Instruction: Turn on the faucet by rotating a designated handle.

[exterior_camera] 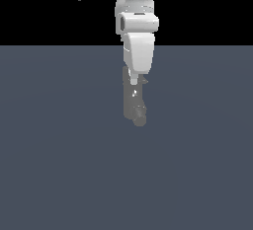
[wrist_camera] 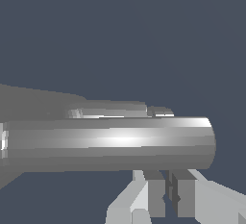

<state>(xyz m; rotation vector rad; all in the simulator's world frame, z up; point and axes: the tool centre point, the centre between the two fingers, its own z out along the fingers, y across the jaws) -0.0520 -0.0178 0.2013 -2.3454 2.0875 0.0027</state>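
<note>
Your gripper (exterior_camera: 134, 82) sits at frame center, right over the faucet (exterior_camera: 134, 106), likely to push the handle round. In the wrist view its 2 fingers (wrist_camera: 154, 196) are nearly closed, pinching nothing. I cannot make out the handle itself.

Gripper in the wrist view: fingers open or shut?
Shut, or nearly. The gripper has its fingers side by side with only a thin dark slit between them, nothing held there. The faucet lies beyond the tips.
</note>
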